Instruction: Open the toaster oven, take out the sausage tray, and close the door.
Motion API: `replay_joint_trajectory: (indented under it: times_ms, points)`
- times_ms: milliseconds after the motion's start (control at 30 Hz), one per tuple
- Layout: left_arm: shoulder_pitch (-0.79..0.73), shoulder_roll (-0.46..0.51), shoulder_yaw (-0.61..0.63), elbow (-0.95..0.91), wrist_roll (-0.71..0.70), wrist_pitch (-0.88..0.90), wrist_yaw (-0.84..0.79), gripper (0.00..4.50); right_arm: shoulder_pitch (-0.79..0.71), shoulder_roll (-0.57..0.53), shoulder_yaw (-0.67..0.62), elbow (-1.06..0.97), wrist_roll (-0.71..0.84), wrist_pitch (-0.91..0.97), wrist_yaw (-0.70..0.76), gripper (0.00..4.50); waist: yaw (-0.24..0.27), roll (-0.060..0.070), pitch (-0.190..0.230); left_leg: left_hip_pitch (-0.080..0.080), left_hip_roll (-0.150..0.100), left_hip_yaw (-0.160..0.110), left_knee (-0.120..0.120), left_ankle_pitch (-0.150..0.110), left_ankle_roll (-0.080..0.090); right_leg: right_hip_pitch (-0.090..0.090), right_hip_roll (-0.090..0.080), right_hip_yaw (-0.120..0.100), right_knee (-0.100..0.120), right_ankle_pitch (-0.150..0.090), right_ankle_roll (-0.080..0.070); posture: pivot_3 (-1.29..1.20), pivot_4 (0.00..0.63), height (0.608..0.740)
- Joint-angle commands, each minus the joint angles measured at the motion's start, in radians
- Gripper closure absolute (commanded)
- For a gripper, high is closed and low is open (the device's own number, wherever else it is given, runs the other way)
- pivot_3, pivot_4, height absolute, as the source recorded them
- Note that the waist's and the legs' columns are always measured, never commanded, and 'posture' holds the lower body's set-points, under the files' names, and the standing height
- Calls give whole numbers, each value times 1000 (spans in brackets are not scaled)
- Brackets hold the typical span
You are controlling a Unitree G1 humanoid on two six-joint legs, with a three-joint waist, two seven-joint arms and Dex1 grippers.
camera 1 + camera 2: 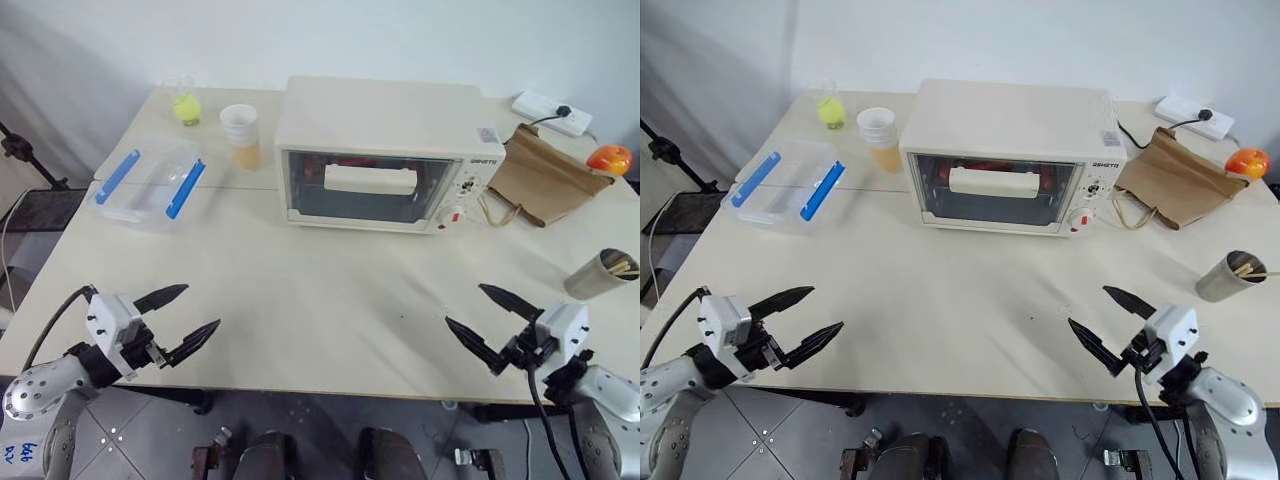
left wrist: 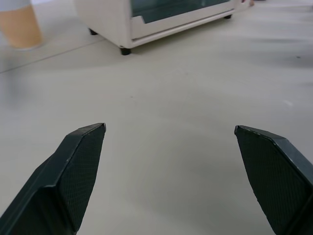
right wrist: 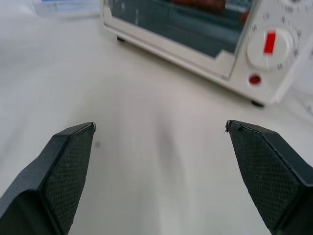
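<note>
Lower left, the left gripper (image 1: 190, 312) has pointed black textured fingers on a white block; silver forearm, black cable, perhaps blue markings.

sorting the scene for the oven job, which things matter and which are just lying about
For the job: toaster oven, its door, sausage tray inside, both open hands.

Lying about: clear box, cups, paper bag, orange fruit, power strip.

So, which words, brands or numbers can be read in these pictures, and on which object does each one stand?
Brand word on the toaster oven, above its knobs: dark letters, too small to read.
Numbers around its dial: too blurred to read.
Sticker on the oven's top: unreadable.
Nothing else carries readable text.
</note>
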Motion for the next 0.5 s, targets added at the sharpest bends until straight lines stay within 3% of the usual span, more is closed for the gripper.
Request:
replay_joint_trajectory:
  times_ms: [33, 133, 267, 400, 500]
  points:
    - [3, 1, 13, -19, -3, -10, 4, 0, -18, -13, -16, -4, 9, -20, 12, 13, 1, 0, 0, 0, 0, 0, 0, 0, 0, 0, 0, 0, 0, 0, 0, 0, 150, 740]
    - [-36, -15, 67, -34, -187, 68, -23, 0, -105, -13, 14, -7, 49, 45, 9, 13, 3, 0, 0, 0, 0, 0, 1, 0, 0, 0, 0, 1, -1, 0, 0, 0, 150, 740]
    - [-94, 30, 123, -59, -437, 234, -63, 0, -242, -16, 54, -13, 111, 156, 12, 13, 2, 0, 0, 0, 2, 0, 2, 1, 0, 0, 0, 1, 2, 0, 0, 0, 150, 740]
    - [-147, 50, 121, -71, -476, 283, -44, 0, -367, -7, 87, 16, 133, 228, 9, 13, 5, 1, 0, 0, 1, -2, 2, 1, -1, 0, 0, 0, 4, 0, 0, 0, 150, 740]
    - [-190, 57, 81, -87, -466, 302, -54, 0, -570, 30, 155, 112, 98, 255, -4, 13, 1, 1, 1, 0, -1, -2, 3, 1, 0, 0, 0, 0, 4, 0, 0, 0, 150, 740]
